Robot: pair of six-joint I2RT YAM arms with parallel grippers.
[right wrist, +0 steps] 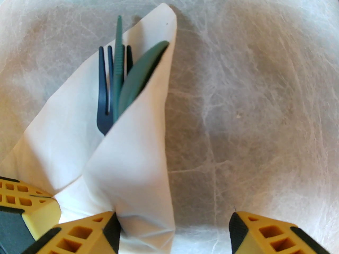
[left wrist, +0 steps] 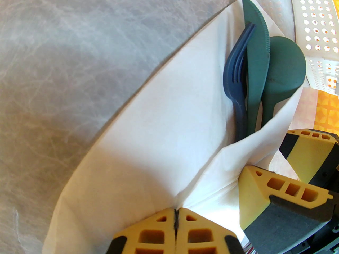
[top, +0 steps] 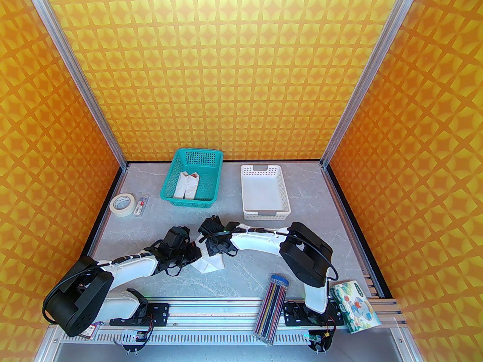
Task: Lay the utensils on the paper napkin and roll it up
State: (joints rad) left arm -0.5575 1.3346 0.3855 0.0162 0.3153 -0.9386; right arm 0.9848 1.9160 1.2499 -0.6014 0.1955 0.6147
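Centrally on the table (top: 264,273), the paper napkin (left wrist: 159,131) is half wrapped around fork (left wrist: 234,70), knife (left wrist: 255,62) and spoon (left wrist: 284,65), handles pointed toward both grippers. Its fold is pinched by the closed left gripper (left wrist: 176,218); the right gripper (right wrist: 174,221) is spread open alongside, empty.

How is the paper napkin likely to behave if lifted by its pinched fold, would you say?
Probably floppy: the paper napkin creases sharply at the shut left jaws. Likely light, being a thin sheet. The fork, knife and spoon inside might slide out.
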